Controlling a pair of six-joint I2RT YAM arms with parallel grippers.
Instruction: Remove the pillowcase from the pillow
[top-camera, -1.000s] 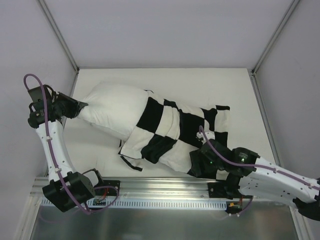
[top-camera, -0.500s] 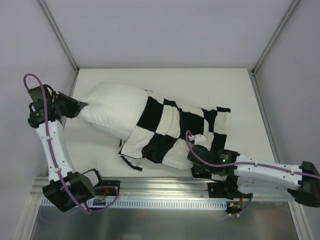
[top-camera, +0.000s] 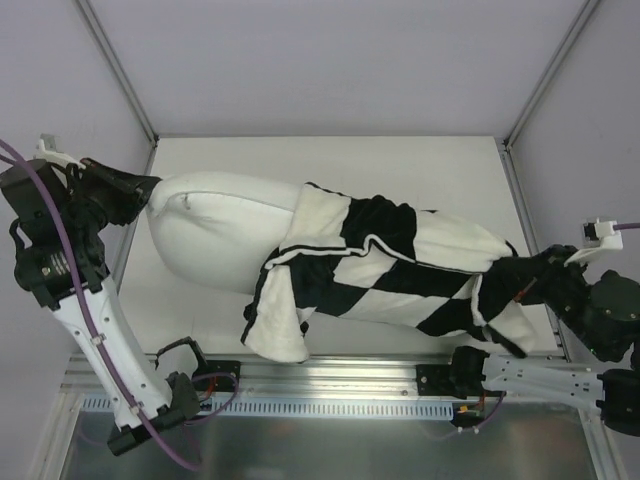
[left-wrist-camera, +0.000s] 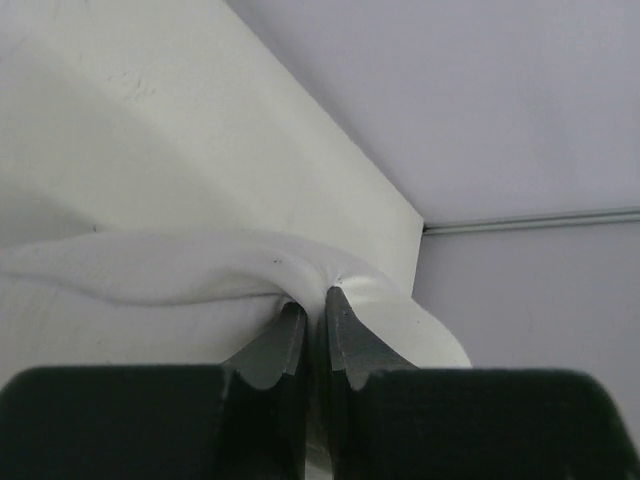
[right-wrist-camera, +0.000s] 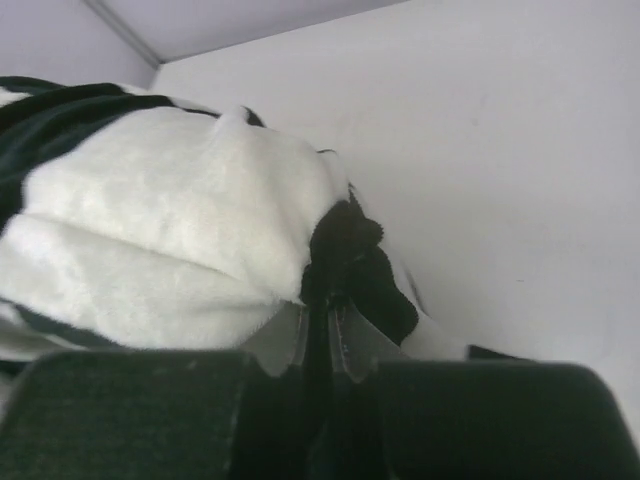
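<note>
Pillow (top-camera: 215, 235) half inside pillowcase (top-camera: 420, 280) (right end hidden)

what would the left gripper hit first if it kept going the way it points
The pillow: the left gripper is shut on its corner, so it would likely just push further into it.

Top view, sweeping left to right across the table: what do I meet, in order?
left claw, shut on the pillow's corner → pillow → pillowcase → right claw, shut on the pillowcase's end
</note>
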